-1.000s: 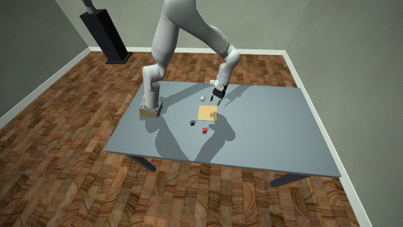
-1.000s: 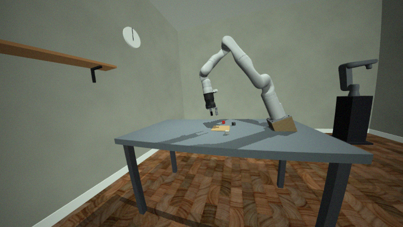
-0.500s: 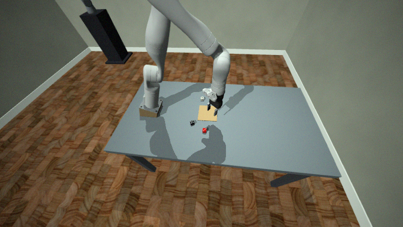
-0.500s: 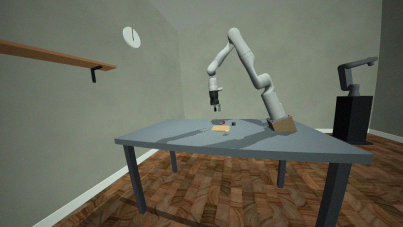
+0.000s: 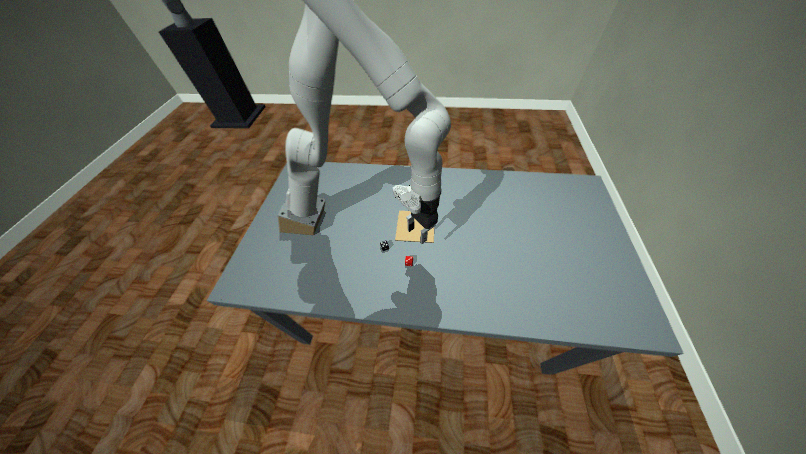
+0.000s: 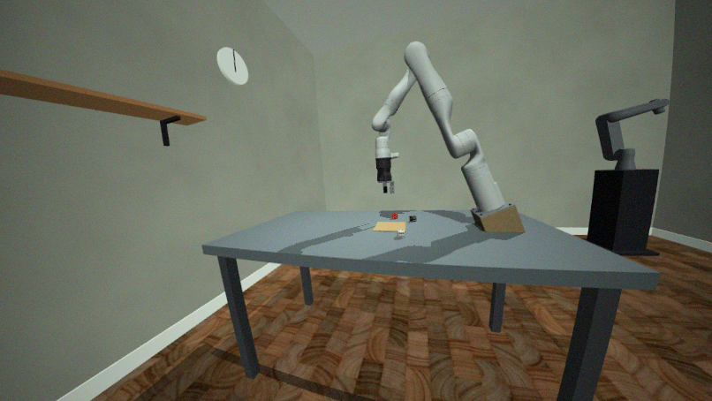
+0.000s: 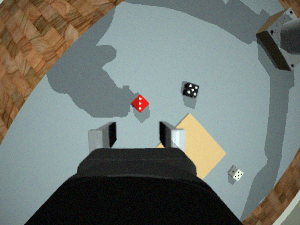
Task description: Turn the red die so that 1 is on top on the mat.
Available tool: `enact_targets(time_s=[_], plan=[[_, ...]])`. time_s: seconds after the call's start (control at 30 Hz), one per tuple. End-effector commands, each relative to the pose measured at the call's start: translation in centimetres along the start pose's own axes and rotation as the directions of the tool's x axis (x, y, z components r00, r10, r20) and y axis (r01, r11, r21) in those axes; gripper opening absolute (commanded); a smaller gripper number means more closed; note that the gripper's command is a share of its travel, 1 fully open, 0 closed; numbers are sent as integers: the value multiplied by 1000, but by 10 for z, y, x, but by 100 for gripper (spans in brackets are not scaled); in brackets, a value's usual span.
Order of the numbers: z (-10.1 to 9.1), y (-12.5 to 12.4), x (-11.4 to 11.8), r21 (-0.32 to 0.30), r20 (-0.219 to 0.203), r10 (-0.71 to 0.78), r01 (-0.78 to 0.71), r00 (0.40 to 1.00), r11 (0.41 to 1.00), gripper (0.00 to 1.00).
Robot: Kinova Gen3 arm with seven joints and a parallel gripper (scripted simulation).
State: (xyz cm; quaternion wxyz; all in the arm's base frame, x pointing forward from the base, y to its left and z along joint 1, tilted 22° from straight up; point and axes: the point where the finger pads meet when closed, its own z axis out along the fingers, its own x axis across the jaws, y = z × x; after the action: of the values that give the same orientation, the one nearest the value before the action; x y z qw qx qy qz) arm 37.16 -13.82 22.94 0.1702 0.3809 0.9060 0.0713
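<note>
The red die (image 5: 408, 261) (image 6: 394, 215) (image 7: 140, 103) lies on the table, off the mat; the face towards the wrist camera shows three white pips in a row. The tan mat (image 5: 402, 233) (image 6: 390, 227) (image 7: 204, 150) lies flat. My gripper (image 5: 416, 230) (image 6: 388, 189) (image 7: 137, 130) is open and empty, high above the table, pointing down. In the wrist view the red die is just beyond the gap between the fingertips. The black die (image 5: 384, 245) (image 6: 412, 218) (image 7: 190, 89) and the white die (image 6: 401, 232) (image 7: 235, 173) lie beside the mat; the arm hides the white one in the top view.
The arm's base block (image 5: 297, 223) (image 6: 501, 219) (image 7: 274, 48) stands on the table, on the black die's side of the mat. The grey table (image 5: 535, 253) (image 6: 323, 238) extends well past the dice. A second arm on a dark pedestal (image 5: 211, 73) (image 6: 623, 208) stands away on the floor.
</note>
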Motion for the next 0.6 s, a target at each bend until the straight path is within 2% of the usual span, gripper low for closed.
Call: enact_targets(time_s=[0.0,0.57], plan=[[-2,-9,-4,6,14,14,-14,1000,1000,100],[-3,-11,-5,5,16,18,-18,1000,1000,100]])
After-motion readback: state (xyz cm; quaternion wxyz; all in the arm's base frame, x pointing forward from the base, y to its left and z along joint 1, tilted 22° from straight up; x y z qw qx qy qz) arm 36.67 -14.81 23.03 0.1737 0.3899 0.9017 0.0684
